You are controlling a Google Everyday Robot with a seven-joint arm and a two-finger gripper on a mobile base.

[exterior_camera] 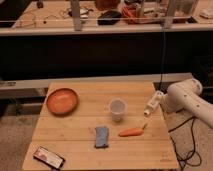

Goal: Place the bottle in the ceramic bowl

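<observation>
End effector (pixel 160 100) — indistinct — beside bottle (pixel 152 105)

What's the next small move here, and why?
Probably ease the gripper onto the bottle and secure it: the gripper sits right beside the bottle at the table's right edge, while the ceramic bowl lies far left, past the cup.

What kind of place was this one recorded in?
Probably a robotics lab or workshop: a cluttered workbench with cables behind, a wooden table set with small objects, and the robot's gripper at its right edge beside the bottle.
</observation>
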